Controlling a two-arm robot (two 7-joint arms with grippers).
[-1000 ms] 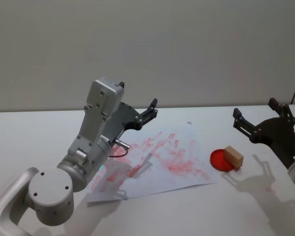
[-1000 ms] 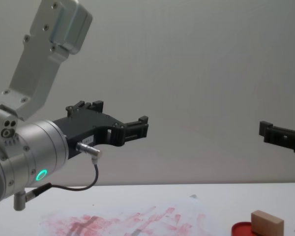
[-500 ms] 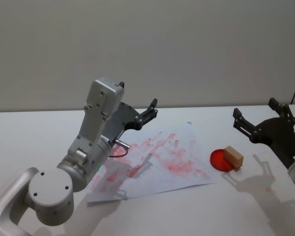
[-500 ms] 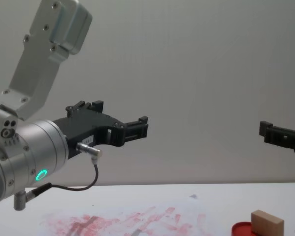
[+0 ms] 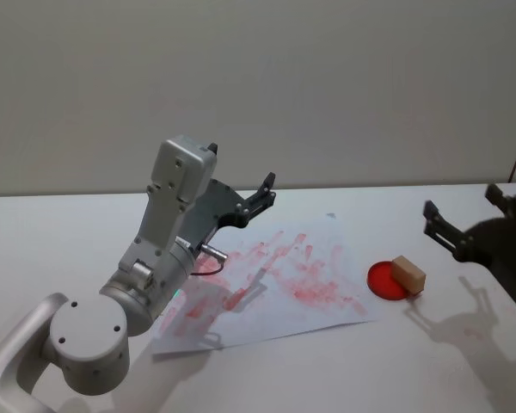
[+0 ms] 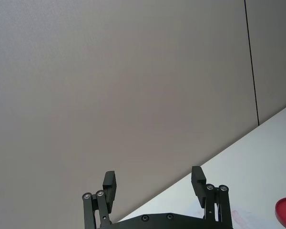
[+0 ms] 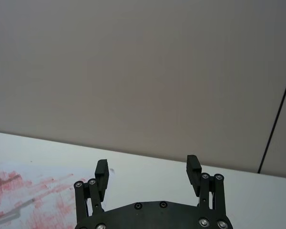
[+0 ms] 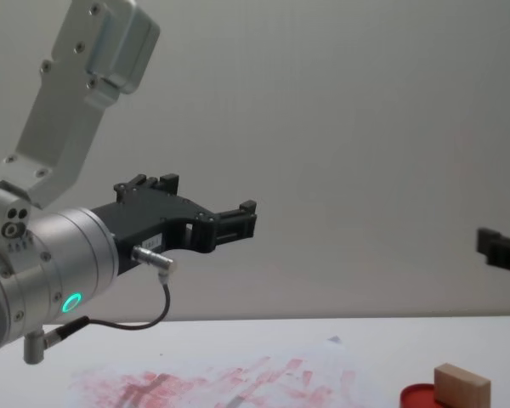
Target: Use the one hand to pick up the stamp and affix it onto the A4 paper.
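The stamp (image 5: pixel 408 274) sits ungrasped on the red ink pad (image 5: pixel 380 280); our hand (image 5: pixel 461 205), spread wide up to its right, must, we judge, lower astride it, while the left gripper (image 6: pixel 155 180) idles above the A4 paper (image 5: pixel 314 288).

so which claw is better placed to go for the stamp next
Right. The right claw hangs open close beside the stamp, which rests on the red ink pad on that side. The left claw is raised over the A4 paper's left part, farther from it.
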